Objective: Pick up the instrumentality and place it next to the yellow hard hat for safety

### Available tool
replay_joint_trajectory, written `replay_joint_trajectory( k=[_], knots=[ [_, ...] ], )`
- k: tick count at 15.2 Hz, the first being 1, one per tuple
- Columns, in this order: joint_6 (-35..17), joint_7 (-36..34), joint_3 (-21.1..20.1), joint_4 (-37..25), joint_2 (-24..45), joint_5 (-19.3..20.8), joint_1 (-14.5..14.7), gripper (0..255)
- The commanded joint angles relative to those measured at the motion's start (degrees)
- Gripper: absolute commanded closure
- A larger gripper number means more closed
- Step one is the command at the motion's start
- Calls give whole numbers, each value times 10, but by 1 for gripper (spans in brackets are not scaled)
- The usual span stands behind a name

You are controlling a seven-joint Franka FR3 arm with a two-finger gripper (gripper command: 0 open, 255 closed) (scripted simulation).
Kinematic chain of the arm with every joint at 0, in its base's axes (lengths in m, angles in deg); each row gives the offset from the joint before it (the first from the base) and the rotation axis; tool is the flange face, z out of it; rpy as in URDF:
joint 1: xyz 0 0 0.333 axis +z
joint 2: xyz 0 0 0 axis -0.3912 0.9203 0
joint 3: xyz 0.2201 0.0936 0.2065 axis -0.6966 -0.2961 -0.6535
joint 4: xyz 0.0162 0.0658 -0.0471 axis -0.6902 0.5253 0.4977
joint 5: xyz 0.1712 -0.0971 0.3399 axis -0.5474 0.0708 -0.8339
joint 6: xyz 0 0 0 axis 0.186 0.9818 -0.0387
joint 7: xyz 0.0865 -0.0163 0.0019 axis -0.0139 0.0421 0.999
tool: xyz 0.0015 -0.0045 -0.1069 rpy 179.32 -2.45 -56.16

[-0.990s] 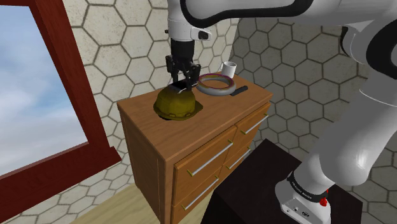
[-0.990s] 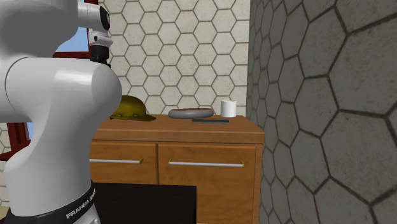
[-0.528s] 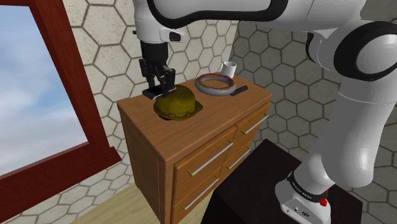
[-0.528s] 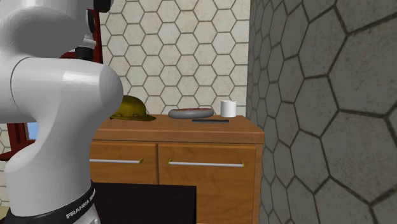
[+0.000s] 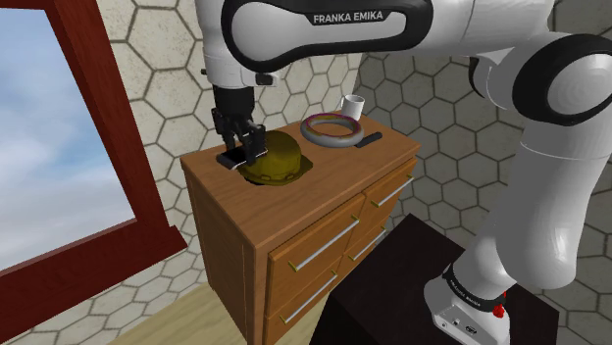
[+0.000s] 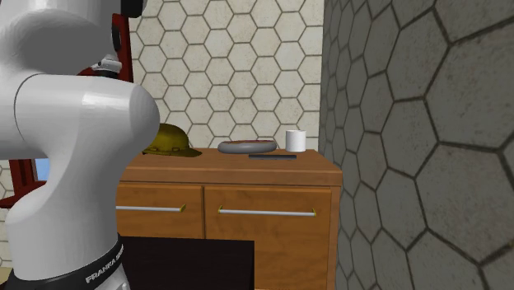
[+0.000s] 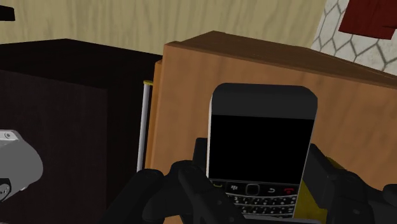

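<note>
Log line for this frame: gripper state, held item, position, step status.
gripper: shut on phone | position: low at dresser top, beside hard hat on shoulder view's left | step: phone not yet released

Hard hat (image 6: pixel 175 138), ring (image 6: pixel 245 147) and mug (image 6: pixel 296 140) sit on the dresser (image 6: pixel 206 170).

The phone (image 7: pixel 262 149) had a glossy black screen inside a smooth, silvery rim. My fingers (image 7: pixel 191 191) looked matt black. The dresser (image 5: pixel 338 167) was smooth, warm-toned wood with a faint grain, and its handles (image 5: pixel 324 245) were pale brushed metal. The hard hat (image 5: pixel 278 159) had a smooth, dull yellow shell with a soft sheen. My arm (image 5: pixel 549 196) gleamed glossy white.
</note>
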Motion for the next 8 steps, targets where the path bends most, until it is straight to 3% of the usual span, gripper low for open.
replay_joint_trajectory(
  k=[1, 8],
  knots=[
    [-13, -1, 0, 9, 3, 1, 0, 255],
    [-65, -3, 2, 58, 8, 4, -2, 255]
  ],
)
